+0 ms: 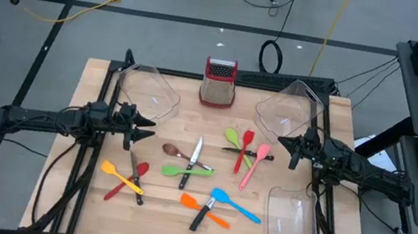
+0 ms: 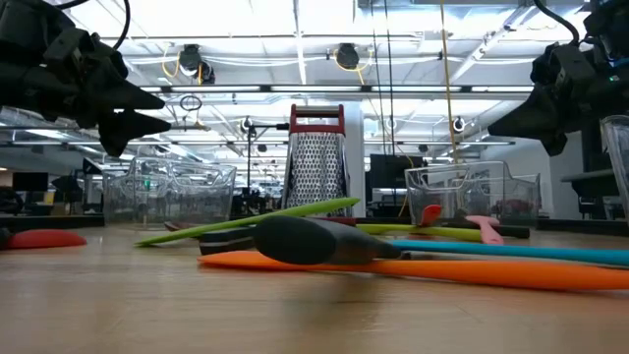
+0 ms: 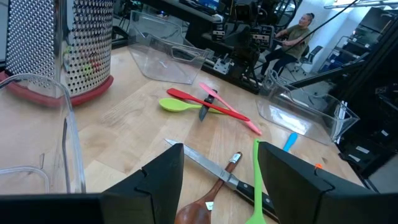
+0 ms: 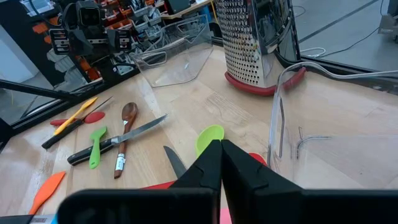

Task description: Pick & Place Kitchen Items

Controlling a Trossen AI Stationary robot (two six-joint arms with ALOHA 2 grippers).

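The left gripper (image 1: 150, 132) hovers above the table's left side with its fingers (image 3: 158, 180) half open and nothing between them. The right gripper (image 1: 287, 149) hangs over the right side, fingers pressed together and empty. Between them the kitchen items lie scattered on the table (image 1: 82, 189): a brown spoon (image 1: 173, 150), a black-handled knife (image 1: 190, 164) and a green spatula (image 1: 184, 171) at the middle; a yellow spatula (image 1: 119, 175) and a red spoon (image 1: 126, 181) crossed at the left, probably over a second knife; a blue spatula (image 1: 234, 205) and an orange spatula (image 1: 204, 208) nearer the front. A grater (image 1: 218, 83) stands at the back edge between two clear bins (image 1: 147, 89).
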